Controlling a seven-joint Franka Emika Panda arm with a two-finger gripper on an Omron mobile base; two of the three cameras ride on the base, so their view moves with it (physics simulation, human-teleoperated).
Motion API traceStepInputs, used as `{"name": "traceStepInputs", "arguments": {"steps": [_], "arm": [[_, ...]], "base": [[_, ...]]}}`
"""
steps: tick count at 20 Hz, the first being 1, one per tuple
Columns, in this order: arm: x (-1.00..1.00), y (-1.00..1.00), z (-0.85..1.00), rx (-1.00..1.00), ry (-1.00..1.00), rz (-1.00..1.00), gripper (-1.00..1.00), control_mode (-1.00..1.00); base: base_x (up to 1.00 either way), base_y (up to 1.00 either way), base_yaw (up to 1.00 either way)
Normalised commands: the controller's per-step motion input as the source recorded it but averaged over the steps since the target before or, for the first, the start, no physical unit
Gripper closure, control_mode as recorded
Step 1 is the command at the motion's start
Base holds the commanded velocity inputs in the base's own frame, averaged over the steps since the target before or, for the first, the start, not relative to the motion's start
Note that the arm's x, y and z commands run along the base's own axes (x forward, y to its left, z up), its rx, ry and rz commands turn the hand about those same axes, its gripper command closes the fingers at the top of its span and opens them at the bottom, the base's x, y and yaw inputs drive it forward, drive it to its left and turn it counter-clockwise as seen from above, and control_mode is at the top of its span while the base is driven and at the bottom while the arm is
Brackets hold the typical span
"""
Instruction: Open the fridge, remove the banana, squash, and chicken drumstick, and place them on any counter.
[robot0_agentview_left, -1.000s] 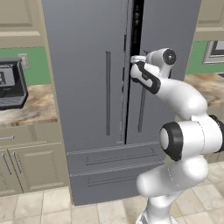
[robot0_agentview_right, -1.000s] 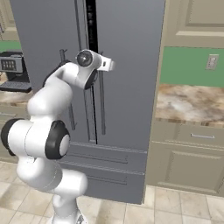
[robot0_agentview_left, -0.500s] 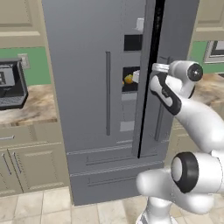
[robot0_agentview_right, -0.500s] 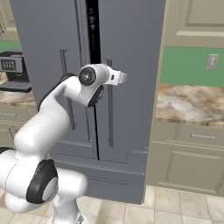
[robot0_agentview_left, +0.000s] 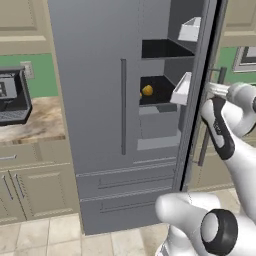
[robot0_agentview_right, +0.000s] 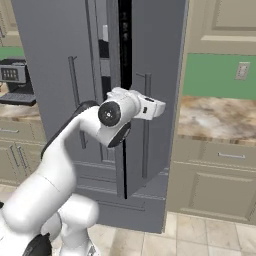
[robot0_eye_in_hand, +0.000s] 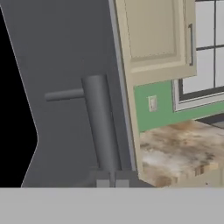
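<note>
Currently we see the fridge (robot0_agentview_left: 100, 100) with its right door (robot0_agentview_right: 150, 90) swung partly open and the left door shut. Beside it runs the counter (robot0_agentview_right: 220, 117), mottled beige, with cabinets below. Our gripper (robot0_eye_in_hand: 109, 181) is pressed together on the right door's handle (robot0_eye_in_hand: 100, 122), fingertips nearly meeting around the bar. Inside, on a dark shelf, we note a small round yellow item (robot0_agentview_left: 147, 90), likely the squash; the banana and drumstick we cannot make out. A dark appliance (robot0_agentview_left: 12, 97) sits on the left counter.
</note>
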Motion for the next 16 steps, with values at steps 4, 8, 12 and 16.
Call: {"name": "traceStepInputs", "arguments": {"steps": [4,8,12,16], "arm": [[-1.0,-0.31,0.0,0.0,0.0,0.0,1.0,-1.0],[-1.0,-0.04,0.18,-0.08,0.12,0.0,1.0,-1.0],[-1.0,0.0,0.3,-0.16,0.2,0.0,1.0,-1.0],[-0.93,0.16,0.49,-0.18,0.28,0.0,1.0,-1.0]], "base": [[0.0,0.0,0.0],[0.0,0.0,0.0],[0.0,0.0,0.0],[0.0,0.0,0.0]]}}
